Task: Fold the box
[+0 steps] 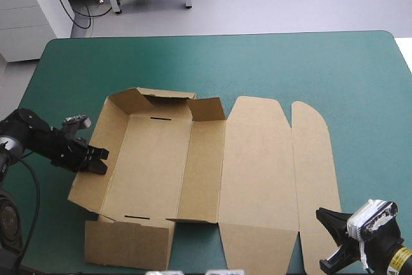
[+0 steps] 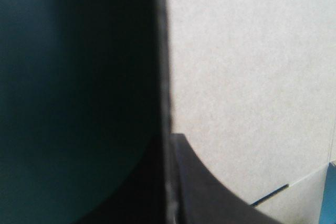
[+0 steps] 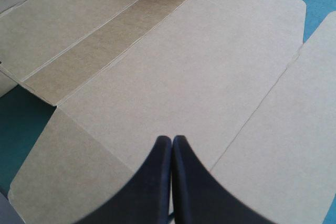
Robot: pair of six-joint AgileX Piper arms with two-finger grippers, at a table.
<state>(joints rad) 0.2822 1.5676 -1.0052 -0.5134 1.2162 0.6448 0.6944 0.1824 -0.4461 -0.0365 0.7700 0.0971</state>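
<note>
The brown box (image 1: pixel 257 165) lies mostly flat in the middle of the teal-green table, with the lid panel and end flap spread to the right. Its left wall (image 1: pixel 96 149) is tilted up, and the far wall (image 1: pixel 154 98) stands with a tab folded in. My left gripper (image 1: pixel 98 159) pinches the left wall's edge. In the left wrist view the board edge (image 2: pixel 164 77) runs between the fingers of my left gripper (image 2: pixel 167 137). My right gripper (image 1: pixel 322 214) hovers shut at the box's near right corner. The right wrist view shows my right gripper (image 3: pixel 172 141) over the lid panel (image 3: pixel 199 66).
A loose side flap (image 1: pixel 129 243) lies flat at the box's near left corner, close to the table's front edge. Bare teal-green cover (image 1: pixel 257 62) stretches beyond the box to the far edge and along the right side. A white cabinet (image 1: pixel 32 11) stands past the far left corner.
</note>
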